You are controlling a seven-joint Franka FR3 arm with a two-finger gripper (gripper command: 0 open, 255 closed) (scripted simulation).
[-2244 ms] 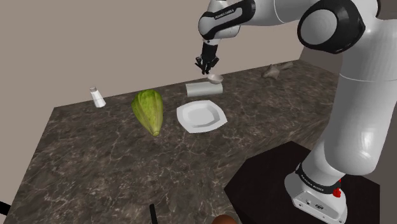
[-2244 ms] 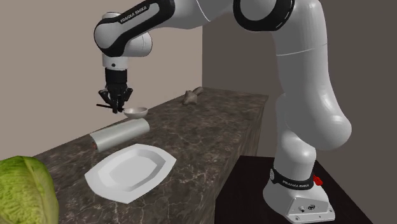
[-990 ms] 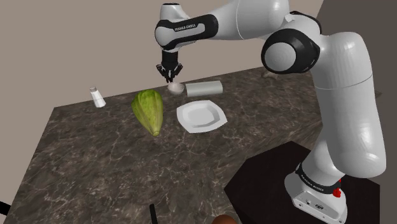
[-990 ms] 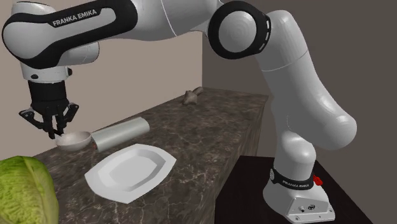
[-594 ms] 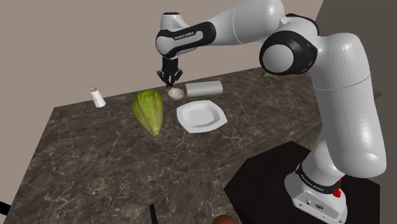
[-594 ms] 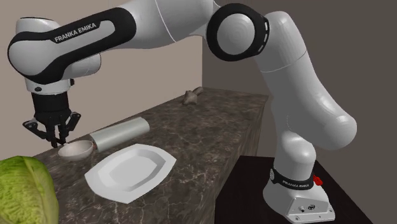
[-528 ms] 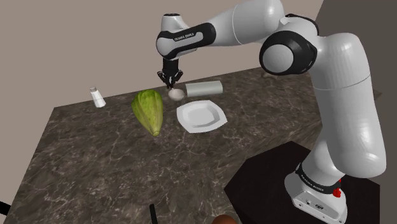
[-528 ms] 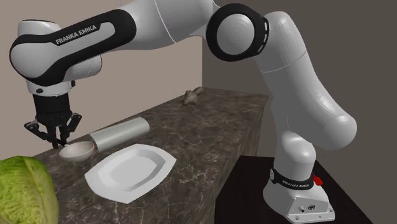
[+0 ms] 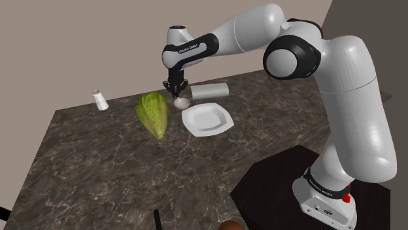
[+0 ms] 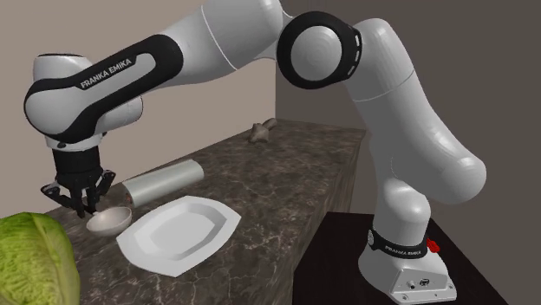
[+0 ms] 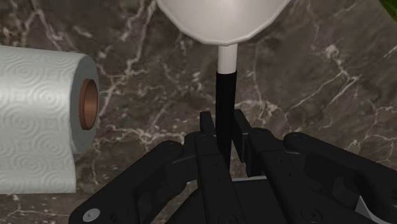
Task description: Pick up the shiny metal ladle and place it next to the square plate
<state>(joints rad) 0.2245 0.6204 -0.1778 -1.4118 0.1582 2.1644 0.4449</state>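
Apparently, edge-cropped ladle (image 11: pixel 222 22) in end effector (image 11: pixel 223 127)

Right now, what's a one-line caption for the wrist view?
Claw clasping the ladle by its black handle, white bowl ahead, paper roll lying beside on the marbled counter.

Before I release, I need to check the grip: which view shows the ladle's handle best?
The wrist view: the ladle shows its dark handle clasped in the gripper. The shoulder and second exterior views show its pale bowl below the gripper, the handle hard to make out.
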